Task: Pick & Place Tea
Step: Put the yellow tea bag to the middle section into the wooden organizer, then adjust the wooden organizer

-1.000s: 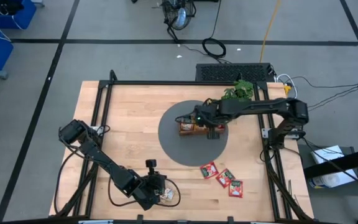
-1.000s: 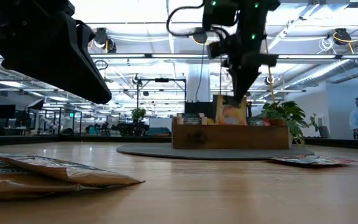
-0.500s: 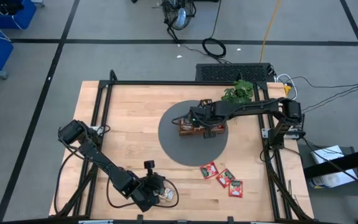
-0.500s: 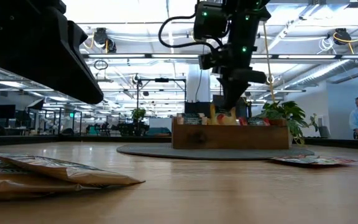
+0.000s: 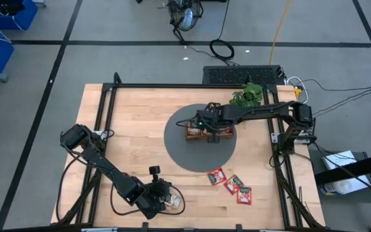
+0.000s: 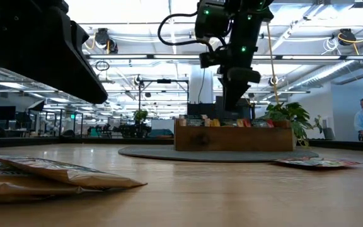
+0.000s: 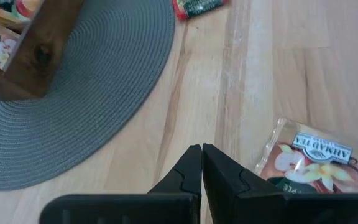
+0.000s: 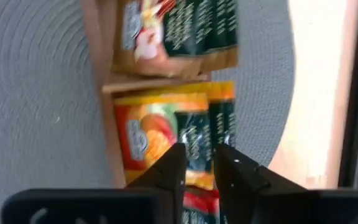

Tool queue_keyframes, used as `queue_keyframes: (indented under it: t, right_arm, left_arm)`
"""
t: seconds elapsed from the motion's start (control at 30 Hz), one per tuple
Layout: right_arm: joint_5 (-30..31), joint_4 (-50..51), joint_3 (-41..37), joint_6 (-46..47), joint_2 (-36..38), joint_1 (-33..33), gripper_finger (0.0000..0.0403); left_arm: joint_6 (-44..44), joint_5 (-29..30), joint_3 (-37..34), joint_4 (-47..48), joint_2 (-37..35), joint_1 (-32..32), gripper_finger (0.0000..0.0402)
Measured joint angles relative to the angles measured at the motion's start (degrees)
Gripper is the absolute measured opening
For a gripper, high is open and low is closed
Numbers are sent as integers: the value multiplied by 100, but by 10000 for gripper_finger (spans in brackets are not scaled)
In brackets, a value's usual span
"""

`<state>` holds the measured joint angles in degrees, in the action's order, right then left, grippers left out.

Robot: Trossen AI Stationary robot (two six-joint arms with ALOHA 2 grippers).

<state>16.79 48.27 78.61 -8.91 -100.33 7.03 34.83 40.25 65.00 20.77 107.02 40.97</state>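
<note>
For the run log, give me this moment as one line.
right claw: open over tray | orange sachet: in middle compartment | left claw: shut, idle

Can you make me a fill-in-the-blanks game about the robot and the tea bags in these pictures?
1. The wooden tray sits on a round ____ mat.
2. The right gripper hangs over an ____ tea sachet in the tray.
3. The left gripper has its fingers ____.
4. The loose red sachets number ____.

Missing words: grey; orange; shut; three
</note>
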Motion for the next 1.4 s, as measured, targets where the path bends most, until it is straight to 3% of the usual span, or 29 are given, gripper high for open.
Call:
queue_keyframes:
  t: [0.27, 0.4, 0.47, 0.57, 0.7, 0.8, 0.9, 1.0, 1.17, 1.4]
  right_arm:
    - [15, 29, 0, 653, 768, -172, 112]
    - [-1006, -207, -18, 1261, 1472, -723, 113]
    - [-1191, -738, -302, 1395, 1740, -1241, 107]
    - [-943, -2263, -1276, 1321, 2012, -2101, 92]
    - [-837, -5186, -2748, 901, 1997, -2905, 62]
    - [-815, -7195, -3507, 422, 1789, -3174, 30]
    - [-712, -8347, -3989, -131, 1590, -3172, 5]
    - [-470, -8380, -4087, -20, 1583, -2947, 7]
    - [-430, -7731, -4124, 513, 1511, -2659, 1]
    - [830, -6993, -4120, 594, 1665, -2651, 1]
  left_arm:
    - [285, -143, -426, -119, -4, -7, 21]
    - [289, 77, -393, -133, -4, 34, 21]
    - [206, 172, -324, -140, -4, 83, 21]
    - [176, 139, -263, -163, -4, 168, 21]
    - [297, 250, -263, -191, -27, 270, 21]
    - [171, 681, -263, -171, -223, 281, 21]
    - [21, 1411, -263, -168, -445, 165, 21]
    - [82, 1499, -248, -131, -633, 3, 21]
    - [200, 1054, -259, 116, -511, 39, 21]
    - [312, 910, -259, 202, -176, -1, 21]
